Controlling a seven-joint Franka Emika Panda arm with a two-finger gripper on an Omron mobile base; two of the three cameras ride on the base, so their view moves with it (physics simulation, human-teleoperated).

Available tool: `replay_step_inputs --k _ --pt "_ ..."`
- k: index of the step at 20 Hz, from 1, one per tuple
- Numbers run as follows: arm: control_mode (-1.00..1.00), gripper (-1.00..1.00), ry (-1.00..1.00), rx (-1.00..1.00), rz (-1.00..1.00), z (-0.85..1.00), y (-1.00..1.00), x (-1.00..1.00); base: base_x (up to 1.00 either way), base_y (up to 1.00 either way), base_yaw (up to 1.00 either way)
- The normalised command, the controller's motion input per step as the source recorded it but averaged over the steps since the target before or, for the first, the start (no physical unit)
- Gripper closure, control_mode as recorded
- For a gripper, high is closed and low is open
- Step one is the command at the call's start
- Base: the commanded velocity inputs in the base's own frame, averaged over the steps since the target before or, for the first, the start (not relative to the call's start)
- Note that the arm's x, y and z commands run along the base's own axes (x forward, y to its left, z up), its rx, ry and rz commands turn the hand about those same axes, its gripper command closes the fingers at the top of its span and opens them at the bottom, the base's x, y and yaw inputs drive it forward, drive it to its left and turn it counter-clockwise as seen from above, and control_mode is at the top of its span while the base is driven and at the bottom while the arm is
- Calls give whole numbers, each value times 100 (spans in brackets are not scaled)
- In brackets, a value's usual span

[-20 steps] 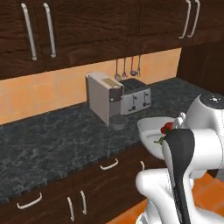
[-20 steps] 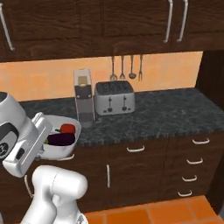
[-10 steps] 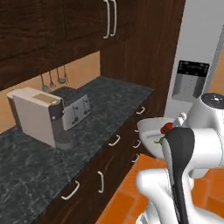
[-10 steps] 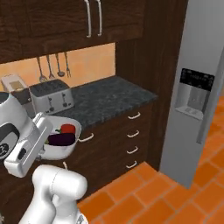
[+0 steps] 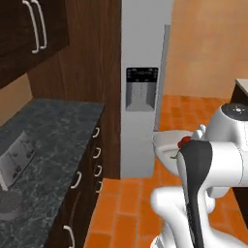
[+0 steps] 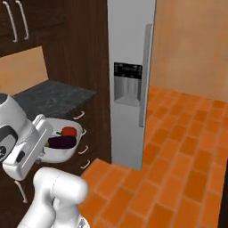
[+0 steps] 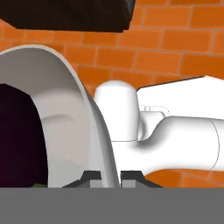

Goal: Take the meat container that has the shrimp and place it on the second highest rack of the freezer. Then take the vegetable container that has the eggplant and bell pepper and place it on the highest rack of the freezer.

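Kitchen: 1 freezer [image 6: 129, 84], gripper [image 7: 110, 177] pinching 1 vegetable container [image 6: 62, 142] rim.

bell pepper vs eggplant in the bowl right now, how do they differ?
Colour: the bell pepper is red, the eggplant dark purple. Shape: the bell pepper is short and rounded, the eggplant long and slim, lying on its side. Place: in the right base view the bell pepper sits behind the eggplant, nearer the bowl's far rim. Shared: both lie inside the white vegetable container, carried off the counter with the gripper shut on its wall.
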Motion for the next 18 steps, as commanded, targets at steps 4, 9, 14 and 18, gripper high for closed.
replay_step_inputs --k 4,9,14,18 --pt "100 100 0 0 0 0 0 0 57 -54 -61" --pt "100 100 0 0 0 0 0 0 73 -48 -57" --pt "100 100 0 0 0 0 0 0 96 -33 -36" --pt "100 100 0 0 0 0 0 0 100 -46 -6"
